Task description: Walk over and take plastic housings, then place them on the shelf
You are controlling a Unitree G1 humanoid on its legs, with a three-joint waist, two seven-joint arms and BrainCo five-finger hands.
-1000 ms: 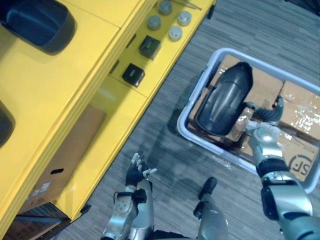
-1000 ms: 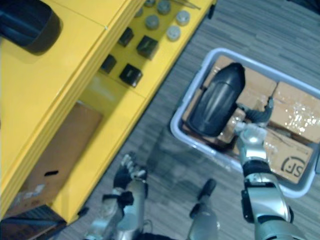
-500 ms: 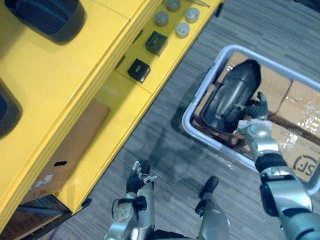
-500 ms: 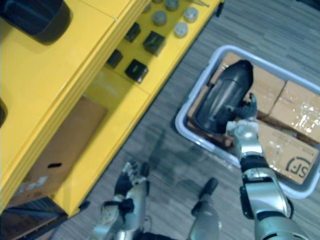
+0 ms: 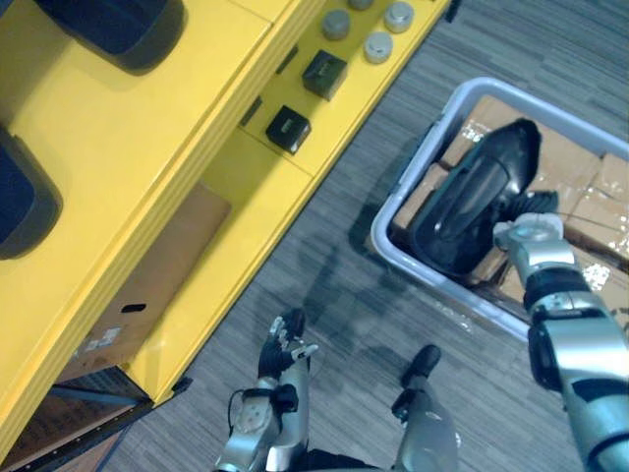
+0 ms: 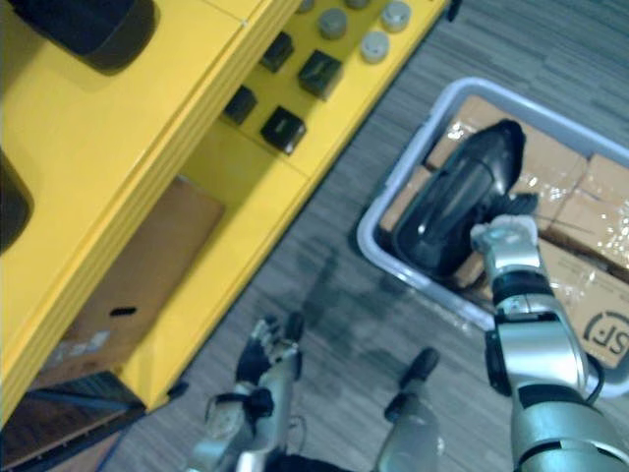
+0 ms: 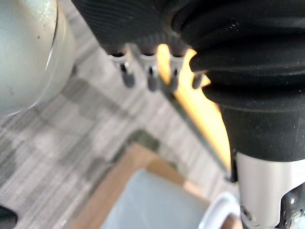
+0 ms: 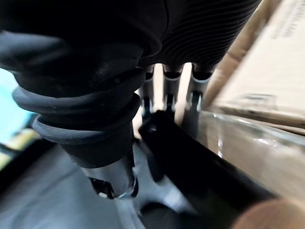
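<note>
A long black plastic housing (image 5: 472, 202) lies aslant in a pale grey bin (image 5: 421, 157) on the floor, on top of cardboard boxes (image 5: 570, 167). My right hand (image 5: 529, 234) is at the housing's near right edge. In the right wrist view its fingers (image 8: 167, 95) reach over the housing's black rim (image 8: 200, 167) and curl behind it, with the thumb on the near side. My left hand (image 5: 280, 349) hangs low over the carpet by the yellow shelf (image 5: 147, 147), fingers (image 7: 150, 78) straight and holding nothing.
Two more black housings (image 5: 118, 25) (image 5: 20, 197) rest on the shelf's top level. Lower down stand small black boxes (image 5: 288, 128) and grey round caps (image 5: 378, 44). A cardboard box (image 5: 147, 285) sits under the shelf. Grey carpet runs between shelf and bin.
The whole picture has shifted, so the camera has moved. My right hand has come from beside the housing onto its rim, and its fingers have curled over it. The left hand stays hanging.
</note>
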